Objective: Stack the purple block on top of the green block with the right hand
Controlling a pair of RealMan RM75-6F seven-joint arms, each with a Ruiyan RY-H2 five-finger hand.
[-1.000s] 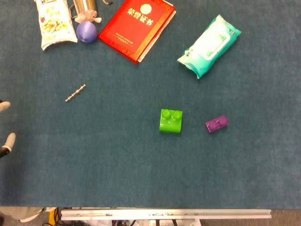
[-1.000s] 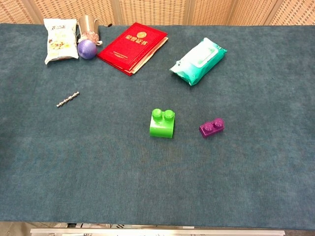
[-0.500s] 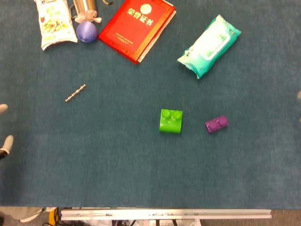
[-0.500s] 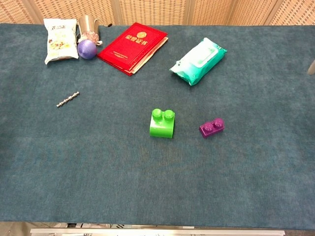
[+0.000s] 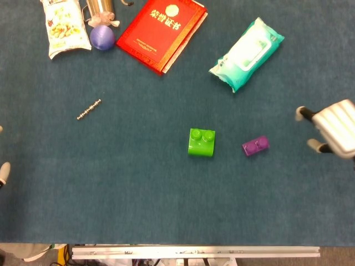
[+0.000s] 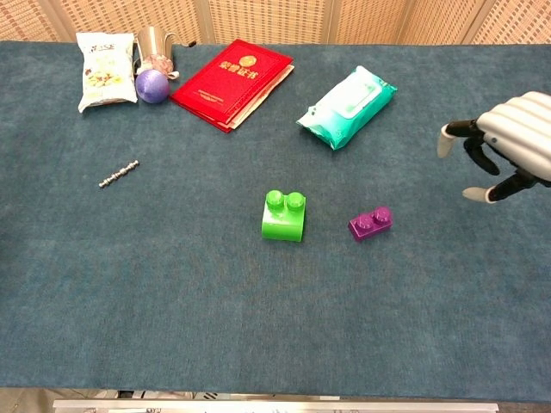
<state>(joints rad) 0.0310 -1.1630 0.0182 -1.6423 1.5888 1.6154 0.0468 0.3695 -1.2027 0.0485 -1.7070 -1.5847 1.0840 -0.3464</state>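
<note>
Lying flat near the table's (image 6: 172, 292) middle, the purple block (image 6: 371, 222) sits just right of the green block (image 6: 285, 216), its long axis slanting toward the far right corner. The right hand (image 6: 508, 148) hovers by the right edge, empty, fingers (image 6: 445, 140) spread. Only a fingertip of the left hand (image 5: 3, 173) shows, so its state is unclear.

From the right edge of the frame my right hand (image 6: 508, 155) has bare blue table (image 6: 258, 327) all the way to the purple block (image 6: 370, 223). The green block (image 6: 284, 216) sits just left of it, with a gap between them. The wipes pack (image 6: 347, 107) lies well above, toward the upper middle. Red booklet (image 6: 231, 83), purple ball (image 6: 151, 86), snack bag (image 6: 105, 58) and metal chain (image 6: 118, 173) crowd the upper left, well away.
</note>
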